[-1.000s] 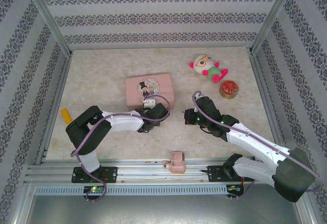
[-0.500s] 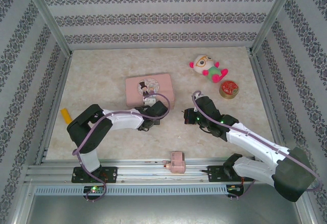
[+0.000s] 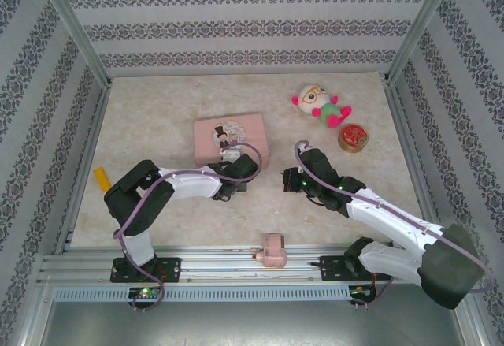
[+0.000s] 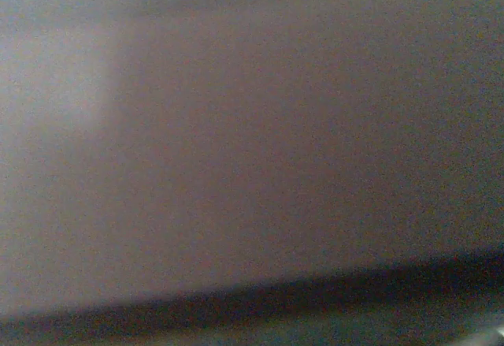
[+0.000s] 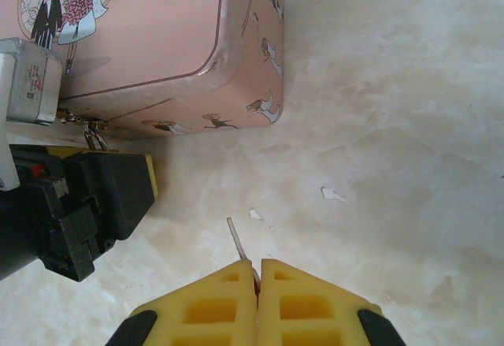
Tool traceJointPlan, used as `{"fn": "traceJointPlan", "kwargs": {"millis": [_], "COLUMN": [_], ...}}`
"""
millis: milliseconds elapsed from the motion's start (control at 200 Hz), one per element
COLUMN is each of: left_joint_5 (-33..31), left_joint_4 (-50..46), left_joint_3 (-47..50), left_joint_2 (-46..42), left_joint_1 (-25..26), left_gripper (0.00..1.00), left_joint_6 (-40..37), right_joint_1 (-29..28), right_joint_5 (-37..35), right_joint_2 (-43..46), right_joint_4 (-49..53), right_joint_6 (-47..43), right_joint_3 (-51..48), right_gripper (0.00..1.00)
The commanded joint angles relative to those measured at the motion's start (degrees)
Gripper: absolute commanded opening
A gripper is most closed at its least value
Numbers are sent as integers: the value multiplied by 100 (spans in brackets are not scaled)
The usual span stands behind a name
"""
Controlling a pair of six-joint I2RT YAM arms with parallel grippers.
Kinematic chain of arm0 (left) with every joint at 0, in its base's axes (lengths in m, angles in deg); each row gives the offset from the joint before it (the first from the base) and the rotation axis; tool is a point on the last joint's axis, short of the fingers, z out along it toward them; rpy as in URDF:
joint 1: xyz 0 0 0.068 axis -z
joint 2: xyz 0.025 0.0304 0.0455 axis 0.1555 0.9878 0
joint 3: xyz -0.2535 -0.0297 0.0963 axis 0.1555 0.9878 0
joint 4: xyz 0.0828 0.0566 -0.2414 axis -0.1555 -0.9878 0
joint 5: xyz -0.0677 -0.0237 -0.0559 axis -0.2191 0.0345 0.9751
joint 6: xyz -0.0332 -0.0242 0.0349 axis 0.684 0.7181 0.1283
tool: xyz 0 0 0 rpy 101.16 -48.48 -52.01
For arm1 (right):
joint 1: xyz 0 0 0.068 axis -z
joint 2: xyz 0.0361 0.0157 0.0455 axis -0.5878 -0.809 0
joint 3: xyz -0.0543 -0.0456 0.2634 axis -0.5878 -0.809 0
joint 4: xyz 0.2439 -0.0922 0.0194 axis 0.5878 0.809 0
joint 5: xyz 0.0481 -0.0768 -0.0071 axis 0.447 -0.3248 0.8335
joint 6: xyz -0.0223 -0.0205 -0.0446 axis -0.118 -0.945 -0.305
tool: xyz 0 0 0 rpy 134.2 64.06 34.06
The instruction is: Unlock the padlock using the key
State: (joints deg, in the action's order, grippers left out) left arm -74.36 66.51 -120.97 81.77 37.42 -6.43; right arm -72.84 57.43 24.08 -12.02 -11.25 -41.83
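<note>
My right gripper (image 5: 257, 266) is shut on the key (image 5: 235, 236), a slim grey shaft that sticks out ahead of the yellow fingertips, well above the table. It sits a short way right of the pink tin (image 3: 231, 139). The padlock (image 5: 93, 133) shows as a thin loop with a brass bit at the tin's front edge, mostly hidden. My left gripper (image 3: 230, 161) is pressed up against that edge, and one black, yellow-padded finger (image 5: 102, 196) lies just below the padlock. How its jaws stand is hidden. The left wrist view is a close pinkish blur.
A plush toy (image 3: 319, 106) and a round red tin (image 3: 353, 137) lie at the back right. A yellow block (image 3: 102, 177) rests by the left wall. A small pink object (image 3: 273, 250) sits on the front rail. Bare marble lies between the two grippers.
The left wrist has nudged slightly closer to the tin's front edge. The right arm and the key have stayed where they were.
</note>
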Motion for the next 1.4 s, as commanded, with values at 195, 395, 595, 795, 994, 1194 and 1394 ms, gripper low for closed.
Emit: {"fn": "traceJointPlan", "kwargs": {"millis": [195, 395, 595, 795, 994, 1194, 1394], "left_joint_5": [274, 329, 550, 751, 1099, 1353, 1715], "left_joint_4": [-217, -295, -152, -5, 273, 508, 748], "left_joint_3": [160, 161, 195, 143, -144, -718, -1114], "left_joint_2": [121, 83, 50, 6, -11, 170, 370], "left_joint_1": [-50, -49, -49, -43, -49, -71, -126], "left_gripper": [45, 39, 31, 23, 19, 10, 5], "left_joint_6": [128, 67, 20, 18, 165, 227, 340], "right_joint_1": [43, 38, 28, 20, -25, -20, -33], "right_joint_5": [44, 66, 65, 57, 39, 148, 156], "right_joint_2": [-3, -58, -38, -56, -144, -327, -499], "right_joint_4": [-115, -120, -160, -183, -495, -1401, -2342], "right_joint_6": [-127, -131, -105, -109, -20, 166, 381], "right_joint_3": [138, 173, 173, 150, -170, -693, -1150], "right_gripper": [0, 0, 0, 0, 0, 0, 0]}}
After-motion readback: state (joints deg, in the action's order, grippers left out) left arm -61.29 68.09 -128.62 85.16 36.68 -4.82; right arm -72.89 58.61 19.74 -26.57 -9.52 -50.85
